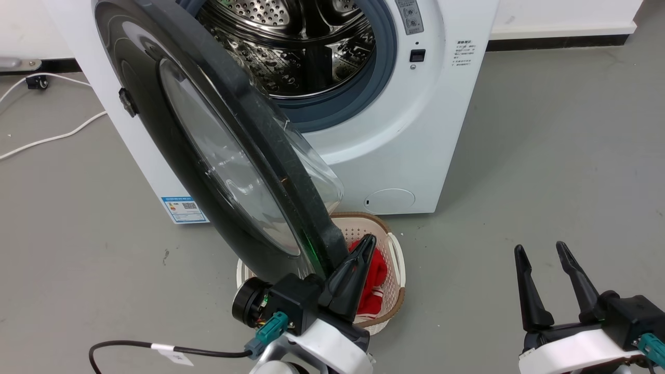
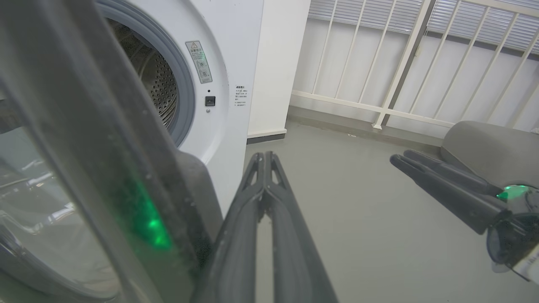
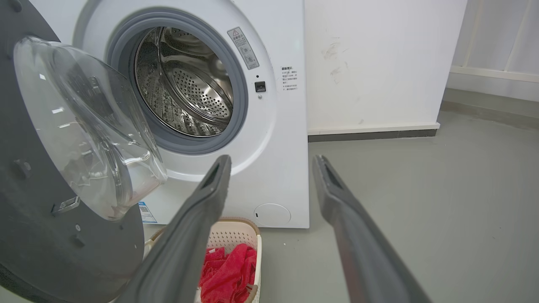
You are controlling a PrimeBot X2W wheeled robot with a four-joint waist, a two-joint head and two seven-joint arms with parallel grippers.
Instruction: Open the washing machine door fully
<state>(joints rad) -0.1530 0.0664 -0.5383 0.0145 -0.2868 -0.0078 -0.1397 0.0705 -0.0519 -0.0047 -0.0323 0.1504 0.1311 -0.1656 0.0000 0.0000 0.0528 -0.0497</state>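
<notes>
At ten o'clock: washing machine door [image 1: 156, 135], swung out from washing machine [image 1: 426, 135] at twelve. Six o'clock: left gripper [image 1: 366, 241], fingers pressed together, just beside door's lower rim, above laundry basket [image 1: 393, 293]. Four o'clock: right gripper [image 1: 540, 249], fingers spread, empty.

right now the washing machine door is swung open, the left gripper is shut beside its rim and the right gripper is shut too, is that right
Not quite: the right gripper is open, spread wide in the right wrist view. The rest holds: the washing machine door is swung open and the left gripper is shut beside its rim.
</notes>
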